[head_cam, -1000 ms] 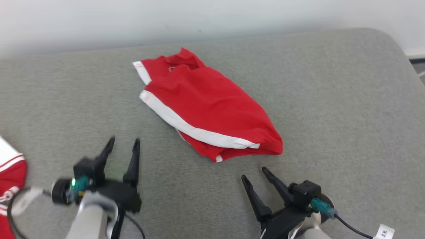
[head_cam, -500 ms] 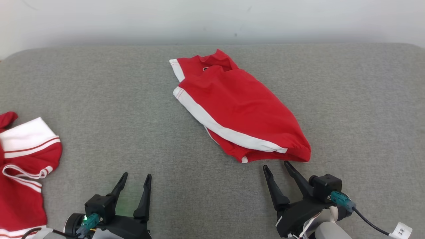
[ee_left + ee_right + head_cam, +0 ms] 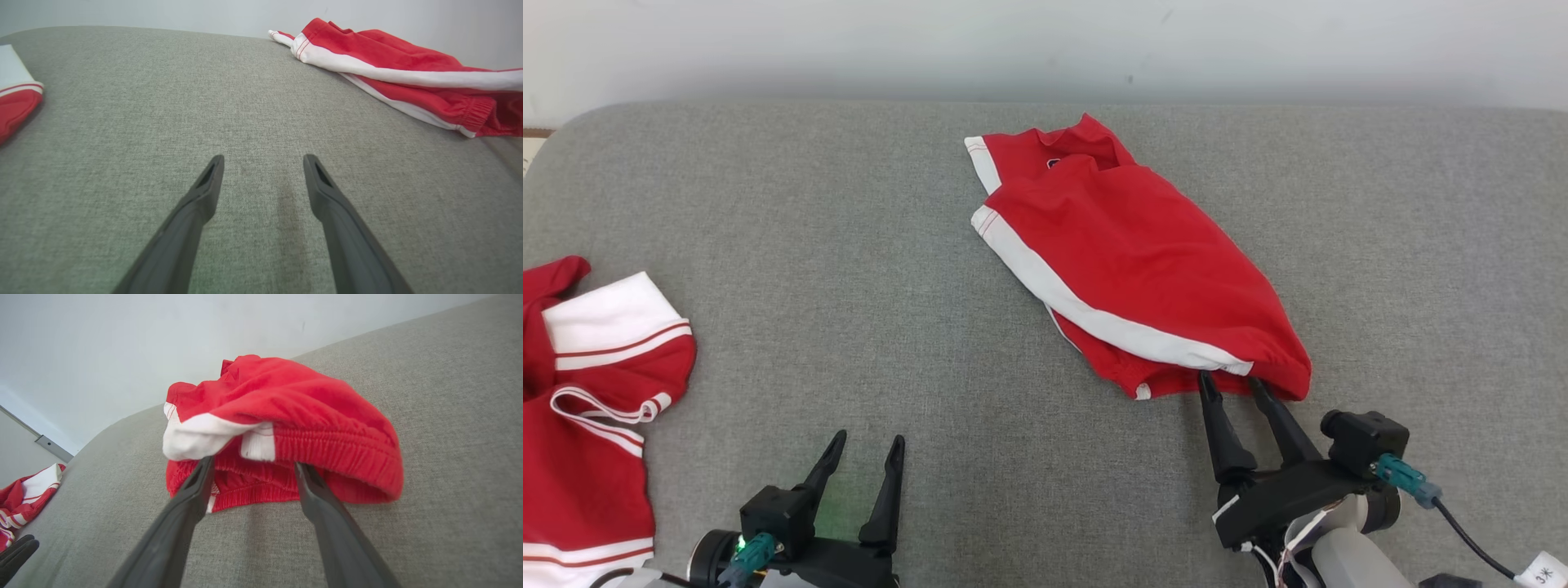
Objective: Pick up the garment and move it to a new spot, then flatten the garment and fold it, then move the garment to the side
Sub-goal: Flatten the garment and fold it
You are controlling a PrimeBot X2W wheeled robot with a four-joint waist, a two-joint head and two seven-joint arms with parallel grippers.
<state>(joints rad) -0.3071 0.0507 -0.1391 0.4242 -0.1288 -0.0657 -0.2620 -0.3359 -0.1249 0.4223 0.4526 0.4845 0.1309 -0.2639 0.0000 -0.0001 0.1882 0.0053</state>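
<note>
Head view, red shorts [image 3: 1143,261]: are seen lying folded upper right of centre on the grey upholstered surface [image 3: 809,245], with the white side stripe running diagonally.
Head view, right gripper [image 3: 1230,380]: is seen at the lower right with its fingers spread; the tips are placed at the lower end of the red shorts.
Head view, left gripper [image 3: 869,438]: is seen at the lower left, fingers parted and nothing between them, well apart from the red shorts.
Head view, red-and-white garment [image 3: 580,392]: is cut off by the left edge.
Left wrist view, left gripper [image 3: 263,158]: is held wide over bare grey fabric; the red shorts [image 3: 388,57] are seen at the upper right.
Right wrist view, right gripper [image 3: 254,462]: is spread wide, with both tips set against the elastic waistband [image 3: 339,453] under the overhanging top layer; no fabric is pinched.
Right wrist view, red shorts [image 3: 294,404]: are bunched at centre frame.
</note>
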